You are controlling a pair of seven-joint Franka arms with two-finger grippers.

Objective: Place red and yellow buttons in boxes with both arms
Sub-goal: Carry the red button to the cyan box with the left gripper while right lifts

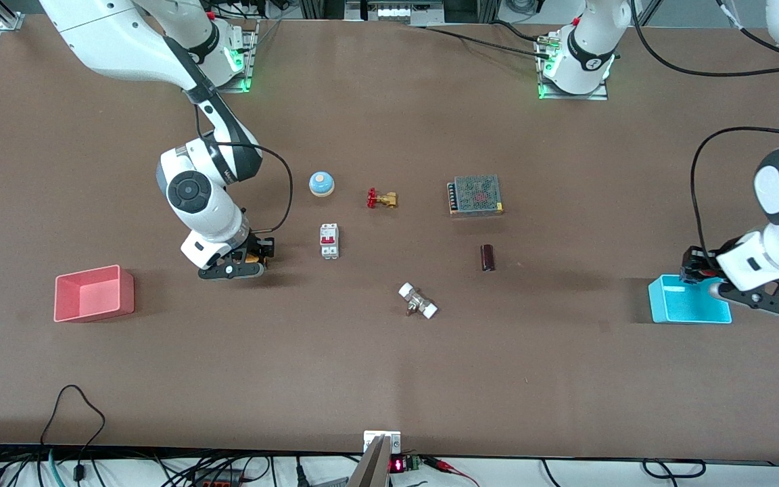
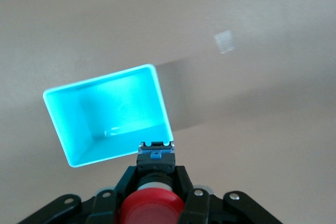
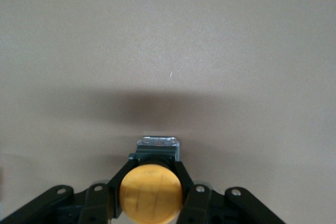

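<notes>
My left gripper [image 1: 695,269] is shut on the red button [image 2: 152,208], holding it in the air at the edge of the cyan box [image 1: 688,302], which also shows in the left wrist view [image 2: 107,114] and looks empty. My right gripper [image 1: 257,254] is shut on the yellow button [image 3: 151,192] and holds it just over bare table, between the pink-red box [image 1: 94,293] and a white circuit breaker. The pink-red box stands toward the right arm's end of the table and looks empty.
In the middle of the table lie a blue-and-white dome bell [image 1: 321,182], a red-handled brass valve [image 1: 381,199], a white circuit breaker [image 1: 329,240], a metal power supply [image 1: 475,195], a dark cylinder [image 1: 487,258] and a white-ended fitting [image 1: 418,301].
</notes>
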